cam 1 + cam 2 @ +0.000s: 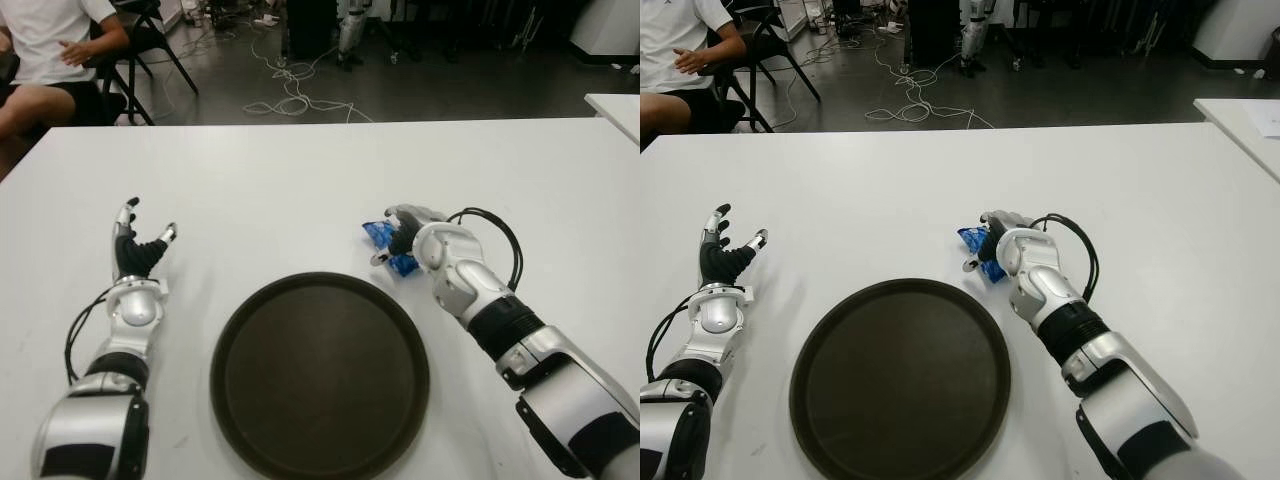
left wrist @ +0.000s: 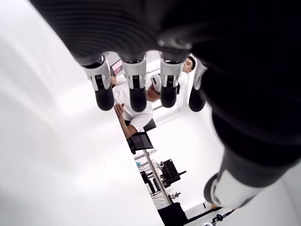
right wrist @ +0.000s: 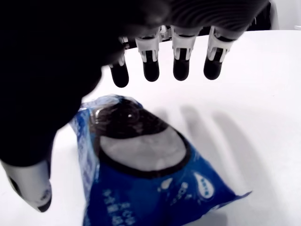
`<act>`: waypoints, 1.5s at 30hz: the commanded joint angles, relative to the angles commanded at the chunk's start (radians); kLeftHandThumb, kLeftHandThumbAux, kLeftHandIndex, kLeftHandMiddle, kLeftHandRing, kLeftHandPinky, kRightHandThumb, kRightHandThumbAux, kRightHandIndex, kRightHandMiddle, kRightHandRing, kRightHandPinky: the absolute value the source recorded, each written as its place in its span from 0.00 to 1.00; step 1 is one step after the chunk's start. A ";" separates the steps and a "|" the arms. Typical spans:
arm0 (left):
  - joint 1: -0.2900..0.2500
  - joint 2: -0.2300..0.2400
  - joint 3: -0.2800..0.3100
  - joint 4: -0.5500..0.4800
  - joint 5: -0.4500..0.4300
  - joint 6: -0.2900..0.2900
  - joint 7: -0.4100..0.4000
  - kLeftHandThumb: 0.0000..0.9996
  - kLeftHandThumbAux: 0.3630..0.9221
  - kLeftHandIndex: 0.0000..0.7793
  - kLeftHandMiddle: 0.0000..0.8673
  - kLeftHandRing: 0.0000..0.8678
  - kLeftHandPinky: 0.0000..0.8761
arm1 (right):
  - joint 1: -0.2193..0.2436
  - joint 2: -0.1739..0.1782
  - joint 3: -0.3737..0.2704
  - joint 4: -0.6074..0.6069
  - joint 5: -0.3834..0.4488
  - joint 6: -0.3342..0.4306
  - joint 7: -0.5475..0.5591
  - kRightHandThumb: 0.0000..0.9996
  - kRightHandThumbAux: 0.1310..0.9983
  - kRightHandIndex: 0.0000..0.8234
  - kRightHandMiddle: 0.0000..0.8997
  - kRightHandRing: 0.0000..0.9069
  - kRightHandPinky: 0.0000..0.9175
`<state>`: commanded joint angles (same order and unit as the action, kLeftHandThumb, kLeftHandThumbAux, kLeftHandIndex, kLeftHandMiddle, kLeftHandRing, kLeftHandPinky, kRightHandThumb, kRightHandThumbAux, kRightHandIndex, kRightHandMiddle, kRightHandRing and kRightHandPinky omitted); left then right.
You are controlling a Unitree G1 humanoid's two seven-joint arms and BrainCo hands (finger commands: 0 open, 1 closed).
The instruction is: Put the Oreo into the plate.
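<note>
The Oreo [image 3: 146, 165] is a blue packet with a cookie printed on it, lying on the white table [image 1: 300, 190] just beyond the right rim of the round dark plate [image 1: 320, 372]. My right hand [image 1: 408, 232] is over the packet [image 1: 383, 240]. Its four fingers [image 3: 164, 63] stretch out straight above the packet and the thumb [image 3: 33, 188] is off to one side; none of them closes on the packet. Part of the packet is hidden under the palm in the eye views. My left hand [image 1: 140, 245] shows left of the plate, fingers spread upward and holding nothing.
A person in a white shirt [image 1: 40, 40] sits on a chair beyond the table's far left corner. Cables [image 1: 290, 95] lie on the floor behind the table. The corner of a second white table [image 1: 615, 110] shows at the right.
</note>
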<state>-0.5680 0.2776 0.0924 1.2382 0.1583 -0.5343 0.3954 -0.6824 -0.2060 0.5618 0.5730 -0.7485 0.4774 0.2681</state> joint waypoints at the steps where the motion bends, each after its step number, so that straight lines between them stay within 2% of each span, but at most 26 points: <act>1: 0.000 0.000 -0.001 0.001 0.001 0.001 0.000 0.00 0.68 0.07 0.08 0.05 0.04 | 0.001 0.000 0.000 -0.002 0.000 0.002 -0.001 0.00 0.61 0.03 0.00 0.00 0.02; 11: -0.001 -0.001 0.002 0.001 -0.001 0.003 0.007 0.00 0.68 0.07 0.09 0.06 0.04 | -0.003 0.012 0.009 0.019 -0.002 0.025 -0.015 0.00 0.62 0.02 0.00 0.00 0.00; 35: 0.002 0.003 0.000 0.000 0.003 -0.001 0.003 0.00 0.68 0.07 0.09 0.06 0.04 | -0.041 0.052 0.047 0.112 -0.006 0.133 0.003 0.00 0.67 0.00 0.00 0.00 0.00; 45: 0.002 0.003 0.003 -0.001 0.000 -0.001 0.002 0.00 0.65 0.08 0.10 0.06 0.03 | -0.053 0.060 0.026 0.195 0.013 0.107 -0.038 0.00 0.69 0.00 0.00 0.00 0.00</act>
<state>-0.5662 0.2803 0.0953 1.2375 0.1586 -0.5349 0.3975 -0.7350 -0.1456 0.5882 0.7684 -0.7358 0.5844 0.2303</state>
